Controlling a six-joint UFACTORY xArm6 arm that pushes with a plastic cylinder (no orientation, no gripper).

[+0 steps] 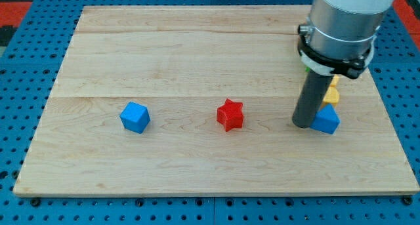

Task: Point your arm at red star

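Note:
The red star [230, 115] lies on the wooden board [197, 48], a little right of the middle and towards the view's bottom. My tip [303, 124] rests on the board well to the right of the star, at about the same height in the view. It stands right beside the left edge of a blue block [327, 120]; contact cannot be judged. A yellow block [332, 92] sits just above that blue block, partly hidden behind the rod.
A blue cube [135, 117] lies to the left of the red star. The arm's grey body [344, 25] covers the board's upper right corner. A blue pegboard [26, 74] surrounds the board.

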